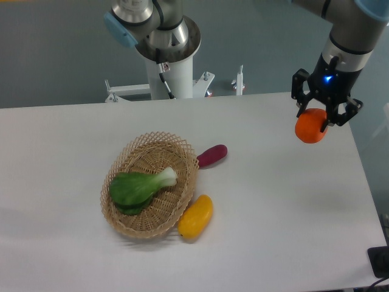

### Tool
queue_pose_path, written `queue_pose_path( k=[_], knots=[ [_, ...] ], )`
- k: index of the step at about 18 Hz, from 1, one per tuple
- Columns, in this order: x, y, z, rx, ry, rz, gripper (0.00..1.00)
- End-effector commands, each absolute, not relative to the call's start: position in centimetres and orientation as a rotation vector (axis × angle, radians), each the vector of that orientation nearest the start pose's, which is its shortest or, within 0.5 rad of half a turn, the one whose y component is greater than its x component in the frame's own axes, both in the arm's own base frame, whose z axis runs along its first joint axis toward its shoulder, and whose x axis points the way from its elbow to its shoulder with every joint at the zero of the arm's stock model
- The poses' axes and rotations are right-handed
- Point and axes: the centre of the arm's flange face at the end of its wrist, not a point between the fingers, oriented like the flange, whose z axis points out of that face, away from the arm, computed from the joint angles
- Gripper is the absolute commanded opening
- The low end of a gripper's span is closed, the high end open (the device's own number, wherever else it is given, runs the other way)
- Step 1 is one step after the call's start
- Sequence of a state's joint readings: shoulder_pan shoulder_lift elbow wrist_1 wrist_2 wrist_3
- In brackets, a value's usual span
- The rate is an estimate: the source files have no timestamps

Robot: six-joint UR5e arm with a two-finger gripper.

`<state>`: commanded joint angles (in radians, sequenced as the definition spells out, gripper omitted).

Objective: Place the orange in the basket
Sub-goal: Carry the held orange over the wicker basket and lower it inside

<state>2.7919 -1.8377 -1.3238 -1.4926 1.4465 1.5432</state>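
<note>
My gripper (pixel 317 120) hangs above the right side of the table and is shut on the orange (pixel 310 128), a small round bright fruit held off the surface. The basket (pixel 124 159), round, tan and woven, rests left of centre on the table, well to the left of the gripper. A green leafy vegetable (pixel 137 188) lies inside the basket.
A yellow-orange oval fruit (pixel 196 216) leans against the basket's lower right rim. A dark purple oblong vegetable (pixel 211 155) lies just right of the basket's upper rim. The arm's white base column (pixel 170 73) stands behind the table's far edge. The table's right edge is close to the gripper.
</note>
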Motion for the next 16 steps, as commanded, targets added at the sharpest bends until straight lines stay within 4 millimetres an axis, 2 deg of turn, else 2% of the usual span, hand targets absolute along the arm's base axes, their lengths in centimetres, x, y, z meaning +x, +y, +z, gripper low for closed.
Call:
queue_pose_path(
  k=[7, 10, 14, 16],
  knots=[
    [-52.2, 35.1, 46.8, -2.967, 0.478, 0.043, 0.50],
    [-52.0, 35.9, 46.6, -2.971, 0.410, 0.048, 0.50],
    [-49.2, 41.1, 46.1, -2.966, 0.213, 0.089, 0.49],
    [-47.2, 44.0, 44.9, -2.977, 0.086, 0.045, 0.49]
  ],
)
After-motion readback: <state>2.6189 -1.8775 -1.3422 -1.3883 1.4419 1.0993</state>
